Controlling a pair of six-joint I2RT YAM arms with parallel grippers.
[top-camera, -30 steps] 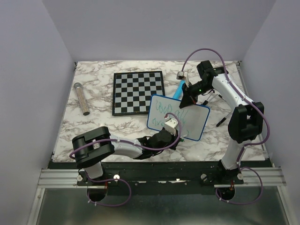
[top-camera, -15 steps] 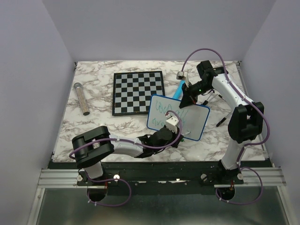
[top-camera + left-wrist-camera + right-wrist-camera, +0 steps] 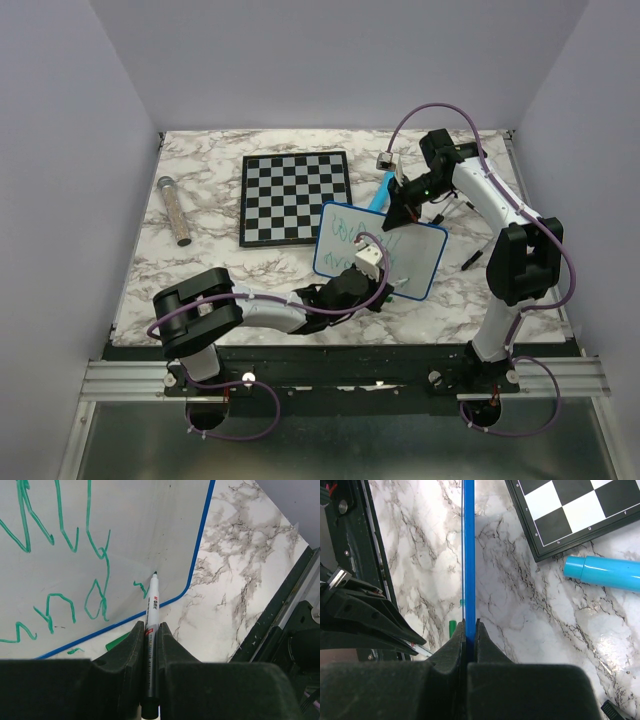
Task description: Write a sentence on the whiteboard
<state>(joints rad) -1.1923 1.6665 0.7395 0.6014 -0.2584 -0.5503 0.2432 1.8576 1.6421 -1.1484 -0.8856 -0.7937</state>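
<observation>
The marker (image 3: 151,605) is clamped in the clenched left gripper (image 3: 150,630) at the bottom centre of the left wrist view. Its tip is set against the whiteboard (image 3: 145,525), just inside the blue rim's rounded corner. The board, centre right in the top view, is pinched by its edge in the tightly closed right gripper (image 3: 469,630) and held tilted over the marble table (image 3: 520,605). Two rows of the sentence (image 3: 350,232) are already written in green. Little room is judged to be left, so only closing strokes seem to remain.
</observation>
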